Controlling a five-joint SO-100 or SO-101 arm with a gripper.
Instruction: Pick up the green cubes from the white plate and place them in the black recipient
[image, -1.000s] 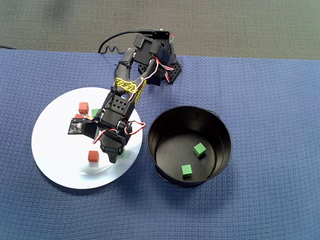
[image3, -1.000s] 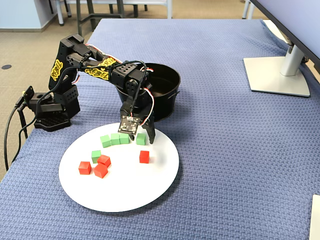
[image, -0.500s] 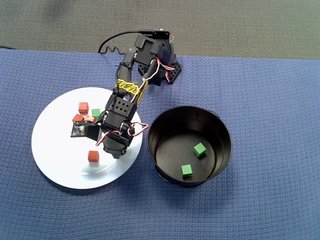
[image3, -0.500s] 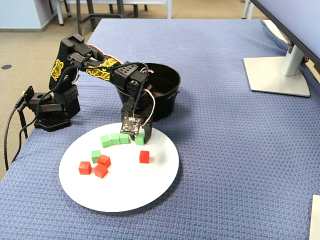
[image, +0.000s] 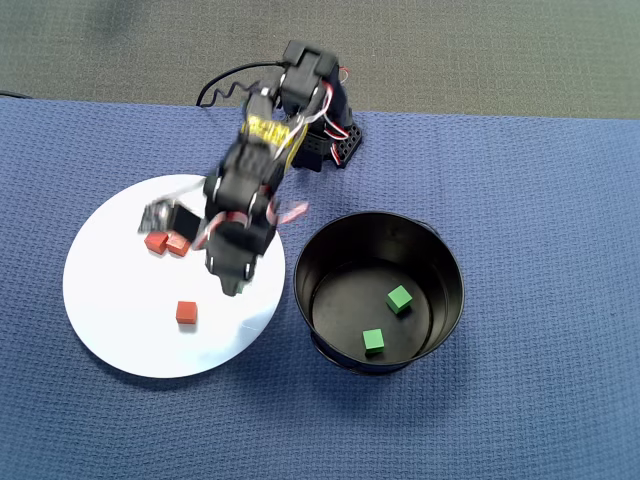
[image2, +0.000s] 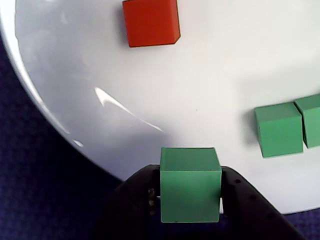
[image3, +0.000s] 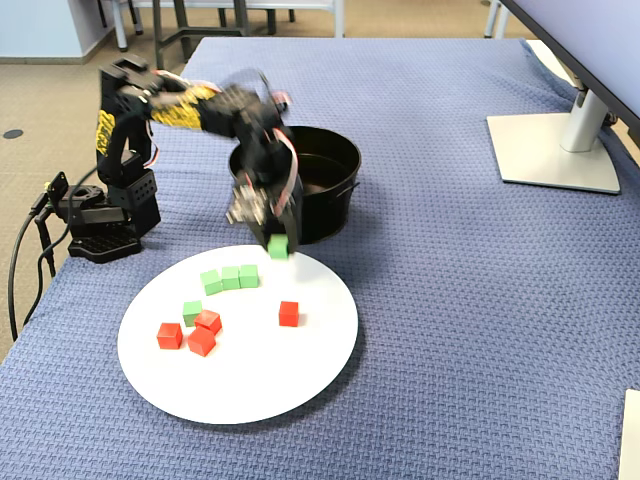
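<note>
A green cube (image2: 190, 184) is held between the two fingers of the gripper (image2: 191, 192), which is closed onto its sides; in the wrist view it hangs clear above the rim of the plate (image2: 60, 100). Below, two more green cubes (image2: 278, 129) and a red cube (image2: 150, 21) lie on the plate. The grip should be kept firm and the cube carried high enough to clear the wall of the pot (image3: 335, 170), which stands just beyond the plate. Release is best made over the middle, where two green cubes (image: 399, 298) already rest.
</note>
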